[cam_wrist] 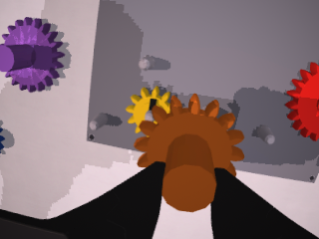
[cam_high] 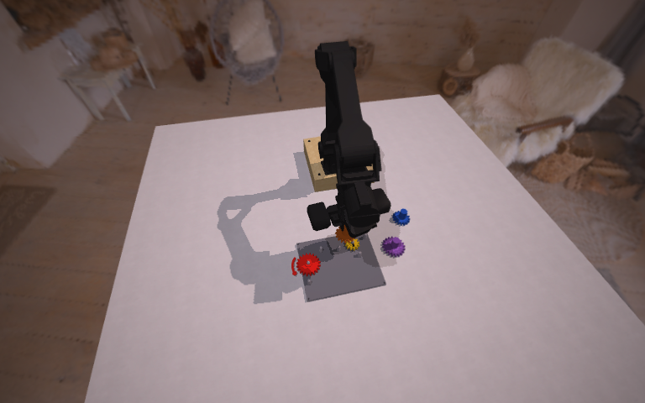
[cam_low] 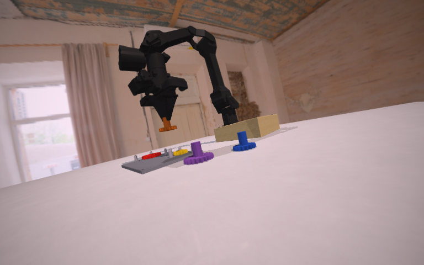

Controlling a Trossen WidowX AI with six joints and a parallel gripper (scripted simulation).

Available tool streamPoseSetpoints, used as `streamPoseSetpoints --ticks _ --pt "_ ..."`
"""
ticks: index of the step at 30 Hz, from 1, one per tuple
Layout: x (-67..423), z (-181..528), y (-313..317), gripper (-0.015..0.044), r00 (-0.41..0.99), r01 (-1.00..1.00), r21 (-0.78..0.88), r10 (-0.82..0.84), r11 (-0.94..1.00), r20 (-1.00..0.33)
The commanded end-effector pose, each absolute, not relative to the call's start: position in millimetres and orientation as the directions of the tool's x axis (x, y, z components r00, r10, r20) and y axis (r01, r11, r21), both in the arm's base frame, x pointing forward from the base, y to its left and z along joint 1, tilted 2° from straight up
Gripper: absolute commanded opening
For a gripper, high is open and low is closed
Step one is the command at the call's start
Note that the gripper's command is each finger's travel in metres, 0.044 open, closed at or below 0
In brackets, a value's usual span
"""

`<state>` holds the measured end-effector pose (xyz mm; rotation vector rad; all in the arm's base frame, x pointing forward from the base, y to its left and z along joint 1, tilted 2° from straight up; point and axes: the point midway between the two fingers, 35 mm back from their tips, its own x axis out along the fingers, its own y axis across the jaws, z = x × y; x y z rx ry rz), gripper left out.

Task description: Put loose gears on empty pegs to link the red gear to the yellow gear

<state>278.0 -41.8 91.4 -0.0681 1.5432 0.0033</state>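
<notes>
My gripper (cam_low: 166, 118) (cam_wrist: 187, 175) is shut on the handle of the orange gear (cam_high: 343, 234) (cam_low: 168, 128) (cam_wrist: 191, 134) and holds it level, well above the back edge of the grey board (cam_high: 342, 280) (cam_low: 140, 167) (cam_wrist: 219, 30). The red gear (cam_high: 308, 264) (cam_low: 151, 155) (cam_wrist: 308, 102) sits on a peg at the board's left in the top view. The yellow gear (cam_high: 352, 243) (cam_low: 180, 152) (cam_wrist: 142, 110) with its black stripe sits near the back edge; the orange gear partly hides it in the wrist view. Empty pegs show in the wrist view, including one peg (cam_wrist: 145, 64) beyond the yellow gear and another peg (cam_wrist: 269, 138) towards the red gear.
The purple gear (cam_high: 393, 247) (cam_low: 199, 157) (cam_wrist: 31, 55) stands upright on the table beside the board. The blue gear (cam_high: 401, 217) (cam_low: 244, 146) (cam_wrist: 1, 139) stands farther back. The wooden base block (cam_high: 324, 182) (cam_low: 268, 125) is behind the board. A red arrow (cam_high: 292, 266) lies beside the red gear.
</notes>
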Motion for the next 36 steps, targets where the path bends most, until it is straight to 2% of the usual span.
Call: streamPoseSetpoints --ticks 1,27,36 --pt "277.3 87.4 -49.8 0.0000 0.024 -0.050 -0.046 -0.045 0.998 -0.999" --pt "269.4 68.7 -104.8 0.0000 0.022 -0.050 -0.054 -0.053 0.997 -0.998" --pt "268.1 70.6 -106.2 0.0000 0.022 -0.050 -0.054 -0.053 0.997 -0.998"
